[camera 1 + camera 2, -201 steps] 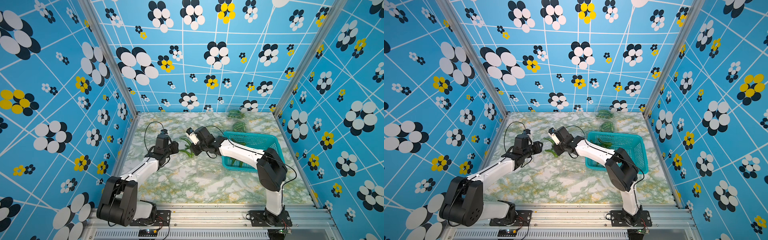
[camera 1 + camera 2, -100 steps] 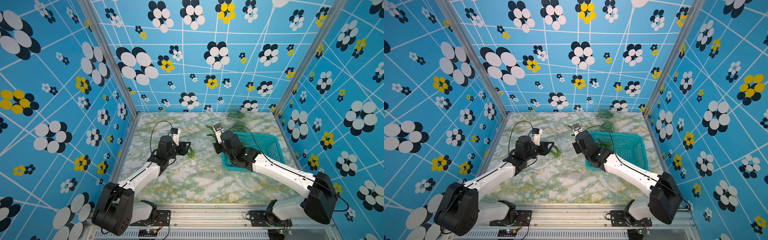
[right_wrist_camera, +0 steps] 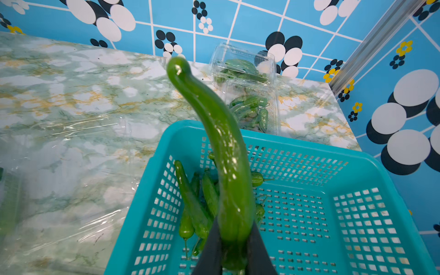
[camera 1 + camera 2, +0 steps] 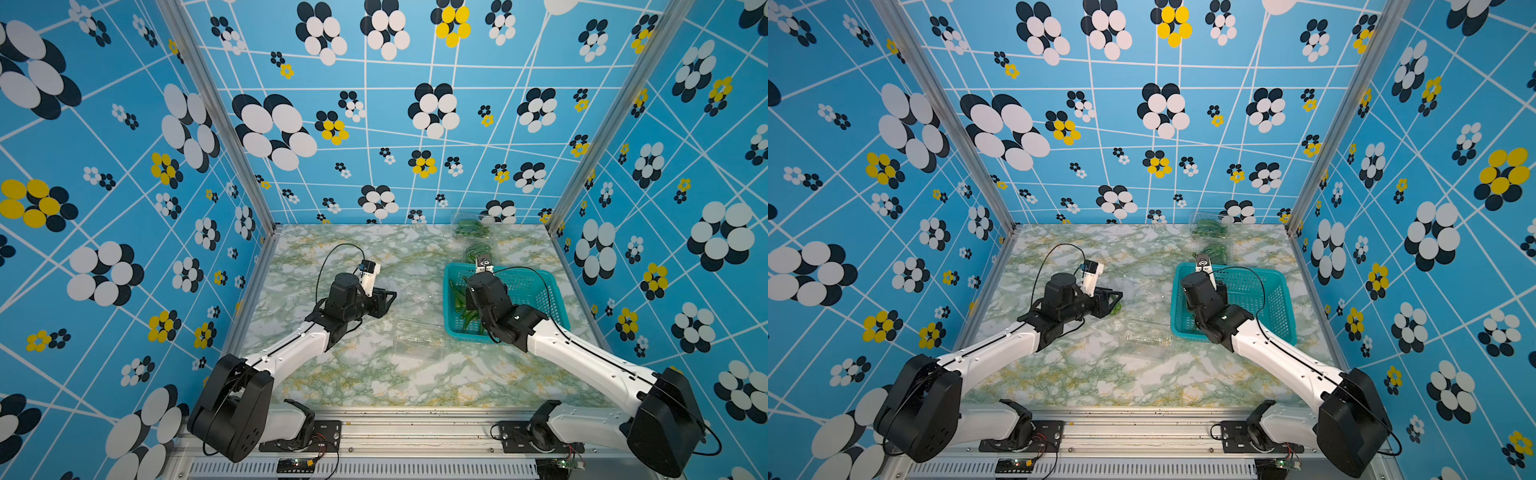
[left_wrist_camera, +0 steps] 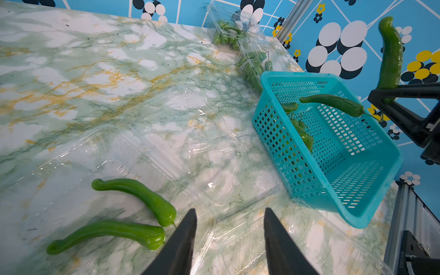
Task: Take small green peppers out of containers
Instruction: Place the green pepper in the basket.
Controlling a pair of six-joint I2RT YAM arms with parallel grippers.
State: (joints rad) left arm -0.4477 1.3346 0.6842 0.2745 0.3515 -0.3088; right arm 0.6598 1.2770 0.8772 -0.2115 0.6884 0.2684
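Right jaws clamped tight on one small green pepper, poised over the teal basket (image 3: pixel 297 142). Left jaws apart, nothing between them, hanging low over the marbled desk (image 4: pixel 374 374).

An opened, empty clear clamshell (image 4: pixel 419 338) lies just beside the basket. At the desk's far edge sit two closed clamshells (image 3: pixel 242 69) (image 3: pixel 252 112), both packed with peppers. A small heap of peppers (image 3: pixel 195 207) lies in the basket's corner.

The held pepper (image 3: pixel 228 166) is gripped at its thick stem end. Its long axis runs straight out from the jaws, with the hooked tip farthest away. Another pepper (image 5: pixel 333 104) shows level above the basket, close to those jaws; held or dropping, I cannot tell.

Beside the left jaws, two loose peppers (image 5: pixel 140 197) (image 5: pixel 107 233) lie flat on what looks like clear clamshell plastic. They run roughly parallel, fat ends toward the jaws, thin curled tips away.

These should be featherweight, glossy and likely slippery, with some bend in them, and a hard pinch could bruise them. I'd close across the thick body near the stem, square to the long axis. That flimsy plastic may slide or lift with the pepper.
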